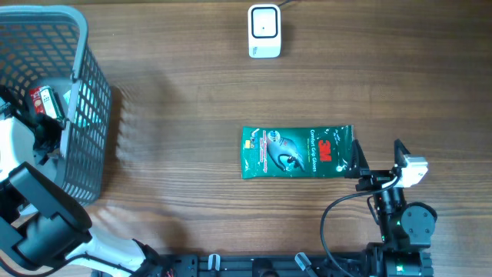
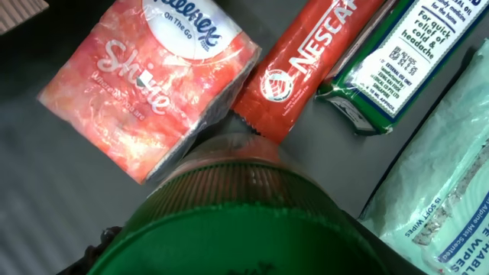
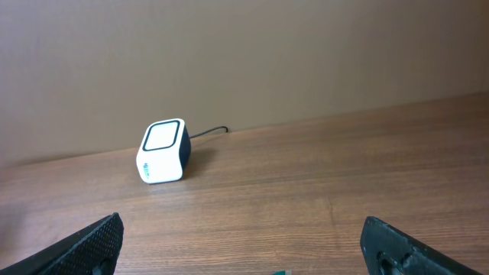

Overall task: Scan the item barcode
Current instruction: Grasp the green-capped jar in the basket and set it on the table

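A green 3M gloves pack [image 1: 296, 152] lies flat in the middle of the table. My right gripper [image 1: 356, 164] is at its right end, open, its fingertips [image 3: 92, 244] wide apart with nothing between them. The white scanner [image 1: 264, 31] stands at the far edge, and the right wrist view has it ahead as the scanner [image 3: 163, 150]. My left arm [image 1: 38, 208] reaches into the grey basket [image 1: 84, 100]. Its fingers do not show: a green-lidded ribbed jar [image 2: 244, 221] fills the bottom of the left wrist view.
On the basket floor lie a red Kleenex tissue pack [image 2: 145, 84], a red Nescafe stick [image 2: 306, 65], a green-and-white box [image 2: 397, 61] and a wipes pack [image 2: 451, 198]. The basket stands at the table's left edge.
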### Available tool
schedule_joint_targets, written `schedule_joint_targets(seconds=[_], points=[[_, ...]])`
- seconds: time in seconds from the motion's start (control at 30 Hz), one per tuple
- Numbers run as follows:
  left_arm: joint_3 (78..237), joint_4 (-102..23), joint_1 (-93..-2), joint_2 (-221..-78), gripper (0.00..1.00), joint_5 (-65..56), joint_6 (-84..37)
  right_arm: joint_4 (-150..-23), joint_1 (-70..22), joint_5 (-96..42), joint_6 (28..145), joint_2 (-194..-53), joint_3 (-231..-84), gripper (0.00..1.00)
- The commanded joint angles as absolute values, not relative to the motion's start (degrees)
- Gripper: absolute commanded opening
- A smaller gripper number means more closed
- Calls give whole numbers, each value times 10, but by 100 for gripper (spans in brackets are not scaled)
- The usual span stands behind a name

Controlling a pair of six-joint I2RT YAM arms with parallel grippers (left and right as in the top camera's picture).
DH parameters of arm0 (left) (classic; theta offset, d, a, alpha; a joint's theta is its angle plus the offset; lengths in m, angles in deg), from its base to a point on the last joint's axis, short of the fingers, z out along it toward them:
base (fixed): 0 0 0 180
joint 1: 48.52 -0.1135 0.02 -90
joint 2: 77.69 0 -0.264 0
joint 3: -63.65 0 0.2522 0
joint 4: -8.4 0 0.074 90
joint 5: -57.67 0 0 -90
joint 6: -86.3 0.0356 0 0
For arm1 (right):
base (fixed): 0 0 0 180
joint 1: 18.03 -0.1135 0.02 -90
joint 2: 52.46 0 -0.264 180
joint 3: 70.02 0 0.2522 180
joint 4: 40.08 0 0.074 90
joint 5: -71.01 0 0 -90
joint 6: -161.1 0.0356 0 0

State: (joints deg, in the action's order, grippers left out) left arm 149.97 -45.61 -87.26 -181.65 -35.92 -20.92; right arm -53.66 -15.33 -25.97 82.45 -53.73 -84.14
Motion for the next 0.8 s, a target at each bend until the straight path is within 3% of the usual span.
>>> schedule_joint_targets(seconds=[0.0, 0.2, 0.4, 0.6, 0.77], points=[[1542, -485, -878, -1781, 57, -365, -208, -535, -156, -252, 831, -535, -841, 100], [1682, -599, -875, -1698, 57, -350, -226, -535, -156, -252, 831, -535, -841, 100], [1745, -654, -834, -1563, 57, -177, -271, -535, -156, -252, 831, -535, -841, 100], [1745, -682, -620, -1507, 59, -158, -271, -535, -156, -252, 831, -535, -841, 100], [1730, -694, -417, -1563, 59, -253, -282, -535, -156, -252, 832, -535, -841, 100]])
